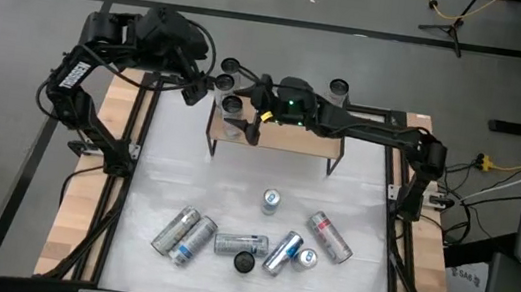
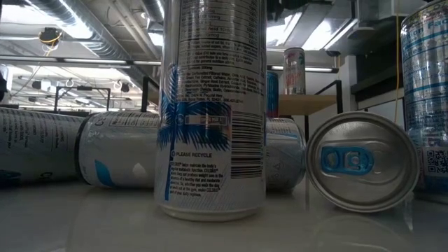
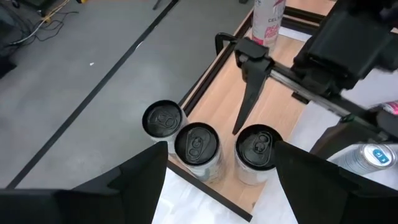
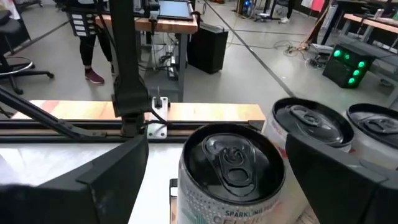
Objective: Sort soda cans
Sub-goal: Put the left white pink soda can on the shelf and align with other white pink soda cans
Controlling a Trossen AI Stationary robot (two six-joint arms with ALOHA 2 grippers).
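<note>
Far end of counter (image 1: 148,192): small wooden shelf (image 1: 286,141) holds three upright cans at its left end and one more upright at its right, a red-marked can (image 3: 268,18).

Right tool (image 1: 241,123) reaches across to the shelf's left end, fingers spread wide on either side of a dark-topped can (image 4: 231,163); no contact visible. Two dark-topped cans (image 4: 309,127) stand just beside it.

Left tool (image 1: 193,92) hovers just left of that group, fingers (image 3: 140,177) also spread, holding nothing. From its wrist view the three upright tops sit in a row ahead of it.

Nearer on the white sheet: one upright can (image 1: 271,201) alone mid-counter, a loose row of lying cans (image 1: 240,245) behind it toward the near edge, one red-striped can (image 1: 329,237) at right, and a dark-topped upright one (image 1: 244,262).

Low view: an upright blue-labelled can (image 2: 211,105) fills the centre, lying cans either side.
</note>
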